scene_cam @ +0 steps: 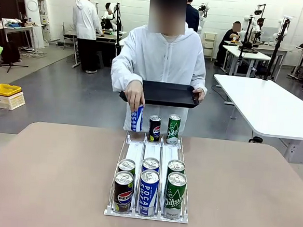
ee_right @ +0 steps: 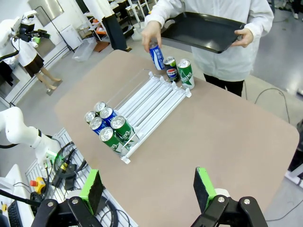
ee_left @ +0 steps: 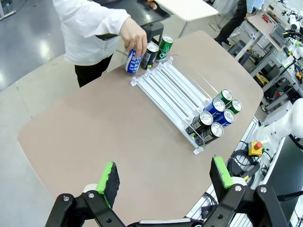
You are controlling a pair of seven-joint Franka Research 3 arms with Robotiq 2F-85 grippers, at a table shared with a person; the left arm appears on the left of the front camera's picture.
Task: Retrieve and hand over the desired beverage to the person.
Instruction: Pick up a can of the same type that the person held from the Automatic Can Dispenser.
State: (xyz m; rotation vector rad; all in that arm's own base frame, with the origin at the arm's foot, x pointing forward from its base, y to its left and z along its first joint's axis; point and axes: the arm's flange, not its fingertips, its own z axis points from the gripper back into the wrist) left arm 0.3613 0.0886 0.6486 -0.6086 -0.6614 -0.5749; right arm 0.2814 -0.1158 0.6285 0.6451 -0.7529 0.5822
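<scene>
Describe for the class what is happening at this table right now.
A person stands at the table's far side, holding a black tray in one hand while the other hand grips a blue-and-white can, slightly tilted, at the far end of the white rack. A black can and a green can stand beside it. Six more cans sit at the rack's near end. Both the left gripper and the right gripper hang open above the table, holding nothing.

Bare tabletop both sides of the can rack; person's hand on the far blue can.
</scene>
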